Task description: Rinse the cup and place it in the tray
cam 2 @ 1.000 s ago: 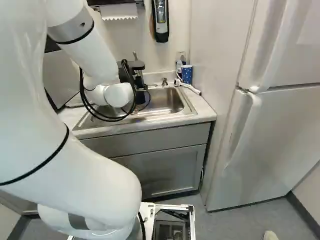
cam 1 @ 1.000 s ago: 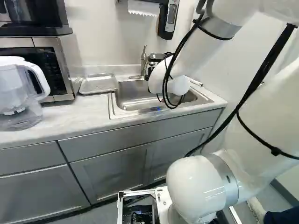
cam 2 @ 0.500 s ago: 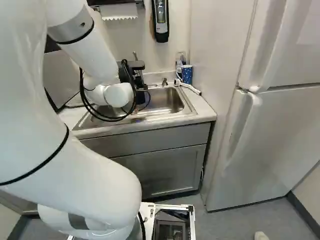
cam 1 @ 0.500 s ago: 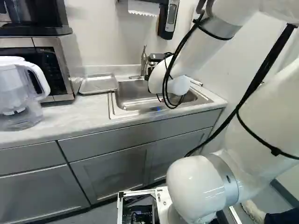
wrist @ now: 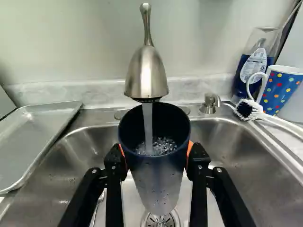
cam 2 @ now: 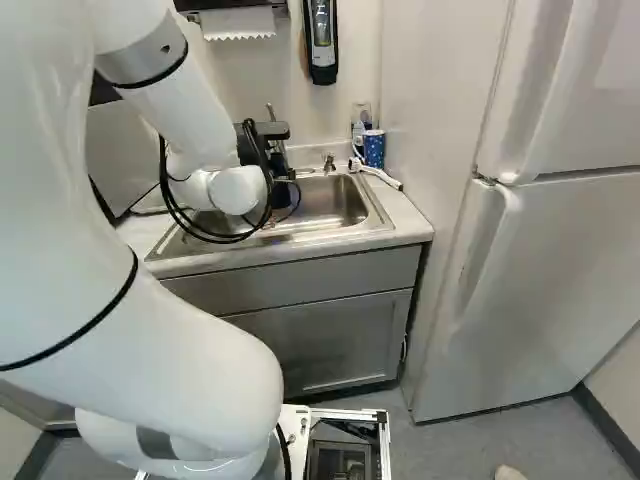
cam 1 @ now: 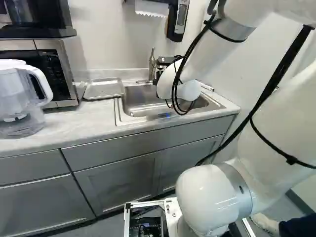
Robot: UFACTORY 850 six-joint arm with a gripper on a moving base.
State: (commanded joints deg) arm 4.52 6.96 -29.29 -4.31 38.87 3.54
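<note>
Two pads (wrist: 190, 147) of your gripper (wrist: 155, 156), open just cup-wide, squeeze the cup (wrist: 156, 182) under the far tap (wrist: 147, 78) so water fills it above the sink (wrist: 71, 153), right of the tray (wrist: 35, 135).

navy cup (wrist: 156, 182), blue mug (wrist: 280, 91) with multicoloured dots, silver-grey tray (wrist: 35, 137)

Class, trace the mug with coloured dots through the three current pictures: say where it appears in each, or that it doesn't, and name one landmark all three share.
Left base view: not visible.
Right base view: beyond the sink's far right corner, near the wall, mug.
Wrist view: past the brush, beside the soap bottle, its handle toward the bottle.
Shared landmark: the sink, partly hidden by the arm in both base views.
</note>
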